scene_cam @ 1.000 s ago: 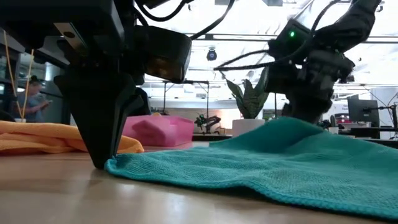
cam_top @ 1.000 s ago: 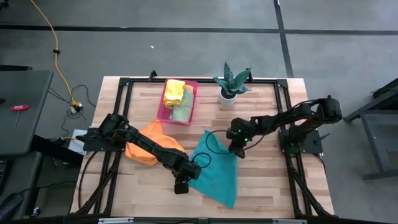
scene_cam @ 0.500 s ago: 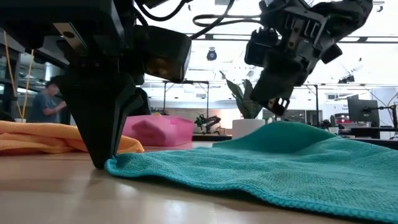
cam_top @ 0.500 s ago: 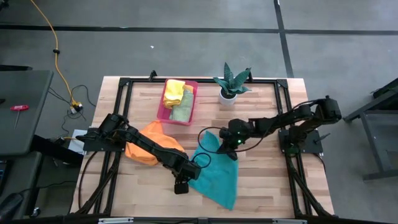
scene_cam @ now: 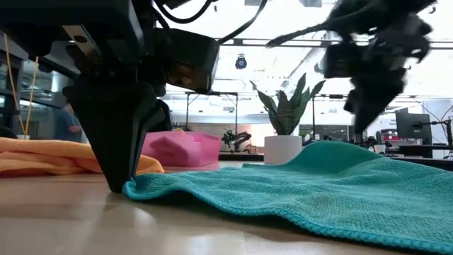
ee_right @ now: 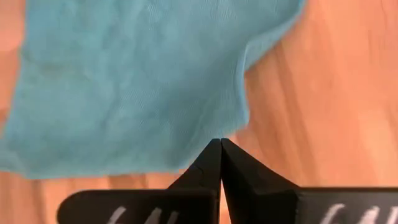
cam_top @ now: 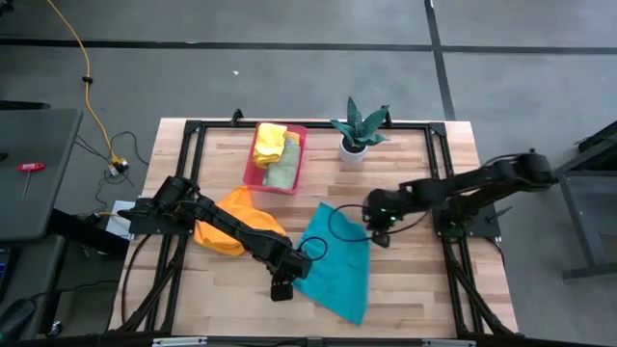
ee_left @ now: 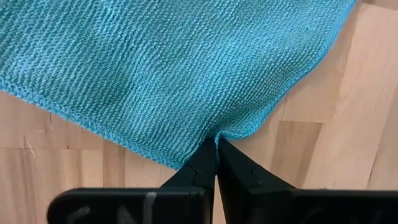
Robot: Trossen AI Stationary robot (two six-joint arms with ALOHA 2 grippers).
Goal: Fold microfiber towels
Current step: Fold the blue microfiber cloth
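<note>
At table centre: teal towel (cam_top: pixel 337 265) spread flat, long axis diagonal from far-left to near-right. Left gripper (cam_top: pixel 281 285) pinched shut on its left edge, pressed to the wood. Right gripper (cam_top: pixel 380 234) closed and empty, just off the right corner. Orange towel (cam_top: pixel 231 220) bunched to the left; bare wood on the right and near side, open for folding.

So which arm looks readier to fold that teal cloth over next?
Probably the left. The left gripper is pinched shut on the teal towel at its edge, ready to lift. The right gripper is shut beside the towel's far edge, apparently holding nothing.
</note>
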